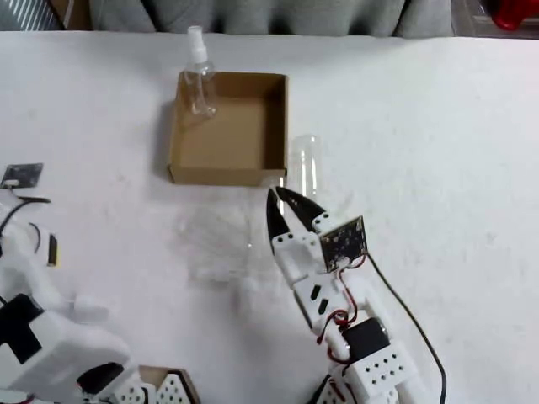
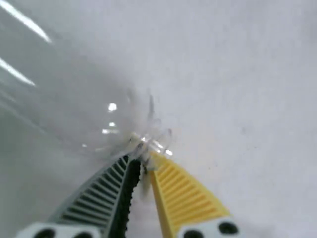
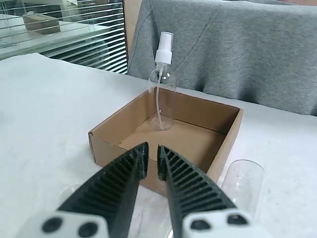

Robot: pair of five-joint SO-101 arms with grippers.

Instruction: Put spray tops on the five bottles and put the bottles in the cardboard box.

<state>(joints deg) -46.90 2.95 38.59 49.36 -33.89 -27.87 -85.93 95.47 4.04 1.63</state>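
Brown cardboard: the cardboard box [image 1: 229, 175] [image 3: 106, 148] is square, shallow and open-topped, with plain matt walls. It sits on the white, faintly grainy counter [image 1: 438, 126].

Clear plastic, item one: the capped bottle [image 1: 200, 84] [image 3: 161, 94] has a round shoulder and a white spray top, with a thin dip tube running down inside. It stands upright inside the box, in a far corner.

Clear plastic, item two: the open bottle [image 1: 305, 164] [image 3: 242, 183] is cylindrical and has no top. It lies on its side on the counter just beside the box's outer wall, near a front corner.

Clear plastic, item three: the lying bottles [image 1: 215, 244] are faint see-through shapes on the counter in front of the box, too blurred to count.

Right pincer [image 1: 274, 194] [image 3: 152, 156]: it has black, ribbed, tapering fingers drawn together with only a thin slit between them, and it holds nothing. It hangs over the counter before the box's front corner, with the open bottle just beyond it.

Left pincer [image 2: 143, 161]: its ribbed fingers [image 2: 183, 193], one yellow and one grey, are drawn nearly together. The tips are against a small glinting clear plastic piece [image 2: 151, 139] low over the counter. Whether that piece is pinched cannot be told.

Grey cloth [image 3: 237, 44]: soft and folded, it lies behind the counter's far edge.
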